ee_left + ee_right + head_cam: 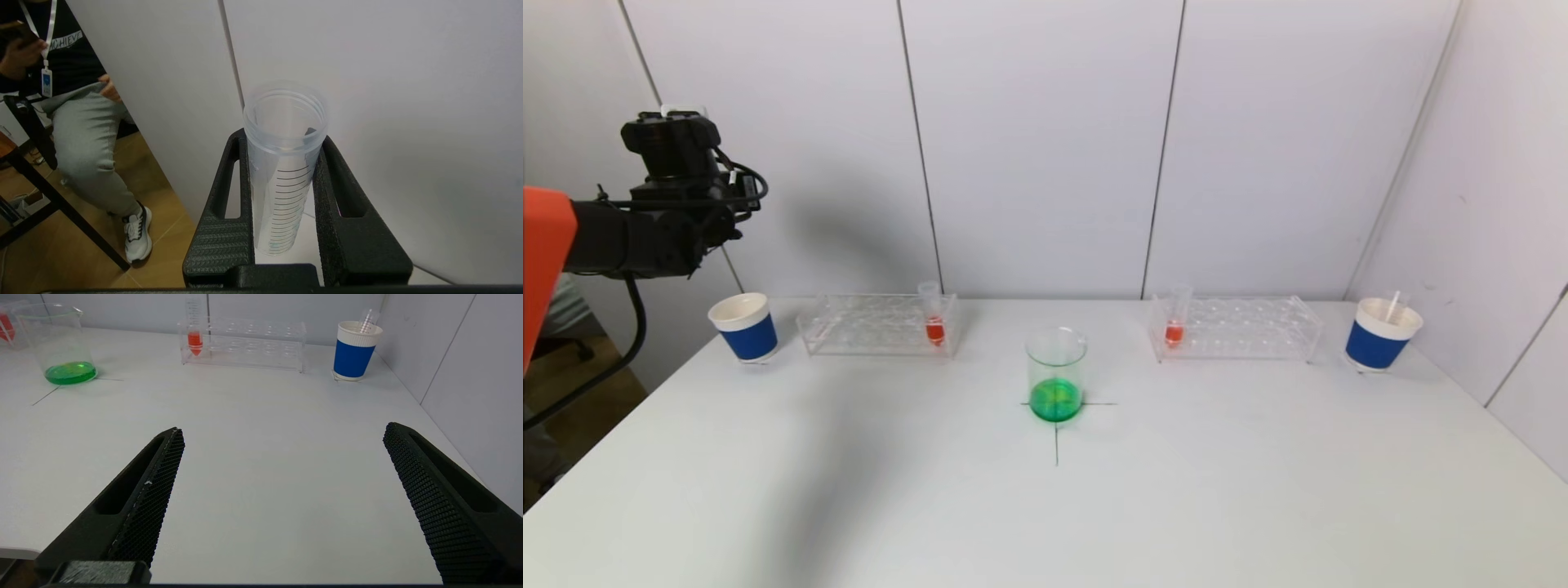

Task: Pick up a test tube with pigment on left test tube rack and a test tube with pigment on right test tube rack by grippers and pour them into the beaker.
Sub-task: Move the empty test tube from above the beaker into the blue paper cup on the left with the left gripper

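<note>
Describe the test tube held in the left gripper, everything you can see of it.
The test tube is clear plastic with a threaded, uncapped mouth and black graduation lines down its side. It looks empty, with no pigment visible. The left gripper is shut on it, one black textured finger pressing each side. It is held raised near the wall, above the blue paper cup at the table's left end.

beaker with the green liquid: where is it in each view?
Head view: beaker at table centre, on the marked cross, between the two racks.
Left wrist view: not in it.
Right wrist view: beaker in the far corner of the picture.
Shared landmark: right rack's orange-filled test tube.
</note>
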{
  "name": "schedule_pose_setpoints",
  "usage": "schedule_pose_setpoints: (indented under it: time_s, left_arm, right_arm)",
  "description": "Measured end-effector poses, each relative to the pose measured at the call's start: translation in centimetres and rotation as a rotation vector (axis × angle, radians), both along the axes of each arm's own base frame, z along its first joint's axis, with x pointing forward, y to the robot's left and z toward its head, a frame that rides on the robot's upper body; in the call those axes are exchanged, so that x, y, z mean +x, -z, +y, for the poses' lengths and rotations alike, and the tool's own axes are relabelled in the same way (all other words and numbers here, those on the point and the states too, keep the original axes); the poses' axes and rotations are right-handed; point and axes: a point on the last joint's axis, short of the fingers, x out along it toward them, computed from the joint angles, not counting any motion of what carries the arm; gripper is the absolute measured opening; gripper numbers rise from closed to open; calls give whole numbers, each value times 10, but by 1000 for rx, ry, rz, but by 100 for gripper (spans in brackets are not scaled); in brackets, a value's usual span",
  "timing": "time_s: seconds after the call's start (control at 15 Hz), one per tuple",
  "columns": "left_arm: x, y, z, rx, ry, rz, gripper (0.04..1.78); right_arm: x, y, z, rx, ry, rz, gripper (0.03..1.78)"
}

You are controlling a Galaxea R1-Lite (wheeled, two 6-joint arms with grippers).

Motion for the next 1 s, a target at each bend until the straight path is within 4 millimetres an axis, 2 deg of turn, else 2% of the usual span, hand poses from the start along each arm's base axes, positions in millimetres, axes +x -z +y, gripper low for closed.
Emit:
schedule_pose_setpoints:
  time_s: [0.53,1.0]
  left_arm:
    - [-16,25,-1,-64,16,2,44]
    - [-24,60,2,-78,13,30,44]
  right_arm:
    - [0,0,0,0,0,0,177]
    - [0,0,0,0,0,0,177]
